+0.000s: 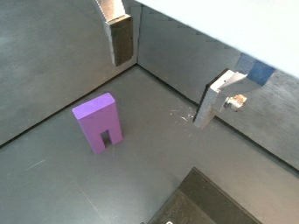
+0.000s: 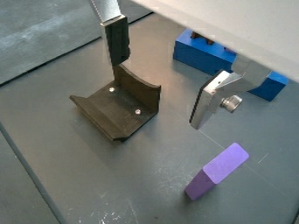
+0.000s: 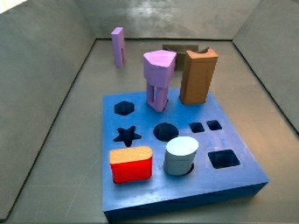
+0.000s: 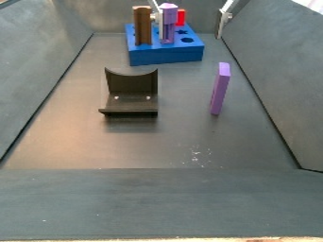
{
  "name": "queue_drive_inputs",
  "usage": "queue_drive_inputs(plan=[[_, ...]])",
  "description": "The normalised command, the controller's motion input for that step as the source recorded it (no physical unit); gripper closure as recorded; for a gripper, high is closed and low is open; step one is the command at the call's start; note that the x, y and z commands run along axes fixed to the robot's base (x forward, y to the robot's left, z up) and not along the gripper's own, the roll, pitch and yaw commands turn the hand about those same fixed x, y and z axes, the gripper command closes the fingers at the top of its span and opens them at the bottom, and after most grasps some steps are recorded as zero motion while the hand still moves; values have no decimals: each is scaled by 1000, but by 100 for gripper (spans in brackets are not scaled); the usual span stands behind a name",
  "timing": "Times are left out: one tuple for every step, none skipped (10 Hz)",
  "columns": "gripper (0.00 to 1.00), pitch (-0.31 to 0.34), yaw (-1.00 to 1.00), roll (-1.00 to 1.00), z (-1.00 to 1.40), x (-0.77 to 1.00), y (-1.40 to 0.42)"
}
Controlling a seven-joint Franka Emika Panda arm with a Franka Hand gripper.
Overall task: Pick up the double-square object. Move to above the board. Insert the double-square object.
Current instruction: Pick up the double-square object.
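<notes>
The double-square object is a slim lilac bar standing upright on the grey floor, seen in both wrist views (image 1: 96,123) (image 2: 218,171) and both side views (image 3: 118,45) (image 4: 221,87). It stands apart from the blue board (image 3: 176,188) (image 4: 149,55) (image 2: 201,58). My gripper (image 1: 167,74) (image 2: 163,74) is open and empty, high above the floor, with the bar off to one side of it and not between the fingers (image 1: 121,42). One finger hangs over the fixture (image 2: 117,109).
On the board stand a purple pentagon-topped post (image 3: 159,80), a brown post (image 3: 198,77), a red block (image 3: 131,164) and a white cylinder (image 3: 180,156). The fixture (image 4: 130,93) stands mid-floor. Grey walls (image 4: 51,57) enclose the floor.
</notes>
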Motion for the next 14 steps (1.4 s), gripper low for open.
queue_drive_inputs(plan=[[0,0,0,0,0,0,17],[0,-54,-120,0,-91,-420,0],[0,-97,-277,-91,-263,-749,0],[0,-140,-303,-120,-320,-866,0],[0,-123,-300,-163,-366,-800,0],[0,-114,-291,-169,-369,-760,0],[0,-117,-246,-200,-446,-649,0],[0,-103,-166,-231,-563,-560,0],[0,-69,-109,-243,-609,-380,0],[0,0,-60,-189,-626,-60,-31],[0,0,-9,-189,-540,0,-66],[0,0,0,-154,-451,66,-134],[0,3,-23,-74,-289,154,-211],[0,0,-23,-29,-289,89,-220]])
